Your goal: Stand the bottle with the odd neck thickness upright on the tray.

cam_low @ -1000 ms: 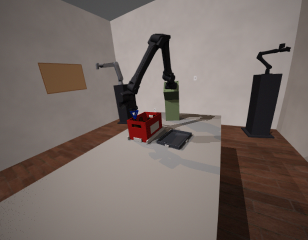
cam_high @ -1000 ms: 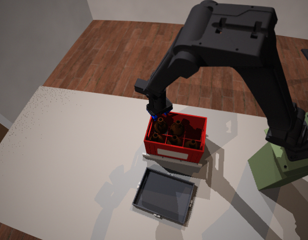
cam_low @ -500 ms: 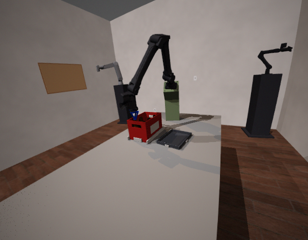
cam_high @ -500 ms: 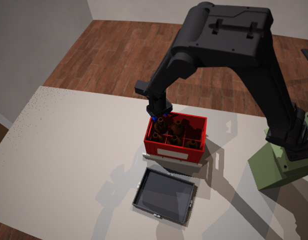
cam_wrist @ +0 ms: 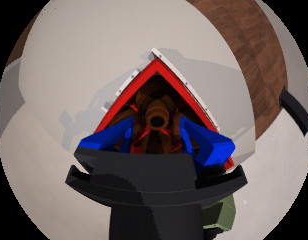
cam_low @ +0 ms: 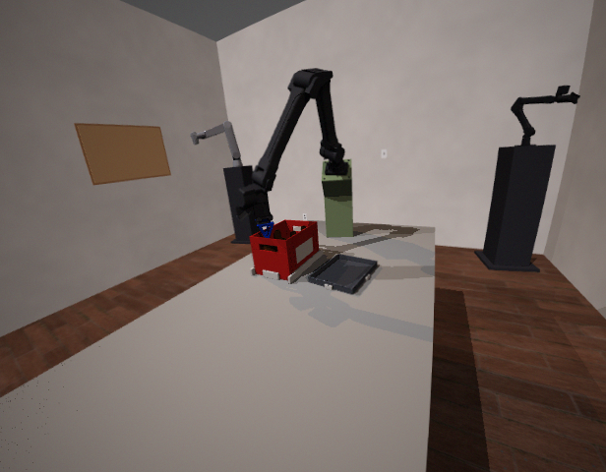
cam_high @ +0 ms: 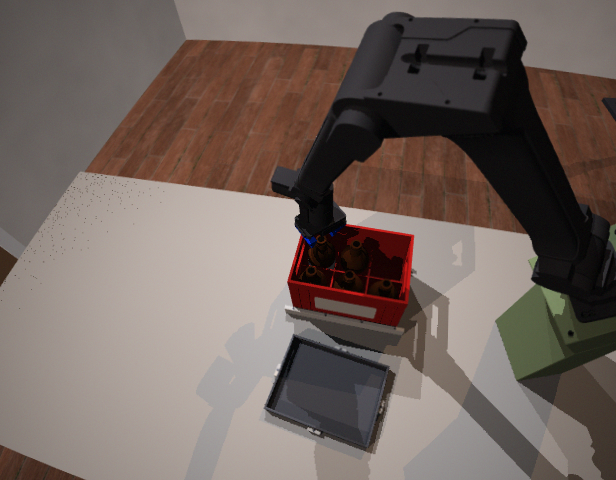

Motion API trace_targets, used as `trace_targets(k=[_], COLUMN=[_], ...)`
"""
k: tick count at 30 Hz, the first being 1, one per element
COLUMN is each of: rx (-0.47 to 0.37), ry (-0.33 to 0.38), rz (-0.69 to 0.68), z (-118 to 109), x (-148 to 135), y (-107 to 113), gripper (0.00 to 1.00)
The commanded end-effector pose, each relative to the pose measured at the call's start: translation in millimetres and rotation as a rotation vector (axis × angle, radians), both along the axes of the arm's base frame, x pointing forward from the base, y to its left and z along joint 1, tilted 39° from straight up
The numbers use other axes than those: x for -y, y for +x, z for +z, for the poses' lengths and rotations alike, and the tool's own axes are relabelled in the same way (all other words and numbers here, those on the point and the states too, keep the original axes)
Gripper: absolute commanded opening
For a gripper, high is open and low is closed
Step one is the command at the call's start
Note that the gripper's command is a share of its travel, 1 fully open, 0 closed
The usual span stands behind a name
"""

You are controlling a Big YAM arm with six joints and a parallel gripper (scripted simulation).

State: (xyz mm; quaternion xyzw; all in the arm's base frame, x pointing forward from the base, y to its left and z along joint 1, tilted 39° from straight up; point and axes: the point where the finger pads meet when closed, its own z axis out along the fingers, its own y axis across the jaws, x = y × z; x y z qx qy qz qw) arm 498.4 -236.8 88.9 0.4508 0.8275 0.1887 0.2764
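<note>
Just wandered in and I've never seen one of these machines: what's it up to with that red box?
A single black robot arm is reaching down into a red crate that holds five brown bottles. Its blue-fingered gripper is open, with one finger on either side of the neck of the bottle in the crate's back corner, but it has not closed on it. All five bottles stand in the crate. The dark grey tray next to the crate holds nothing.

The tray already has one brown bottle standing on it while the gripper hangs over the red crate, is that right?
Not quite. The tray has no bottle on it, as the top view shows; all five brown bottles stand in the red crate. The gripper does hang over the crate, open around one bottle's neck.
</note>
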Motion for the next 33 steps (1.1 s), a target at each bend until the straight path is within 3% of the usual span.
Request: trace_targets(k=[1,33], rx=[0.018,0.014], ry=[-0.004,-0.001], rz=[-0.005,-0.006], z=[2.5,-8.3], x=[3.3,2.1], y=[16.1,23.1], gripper=[0.61,0.61])
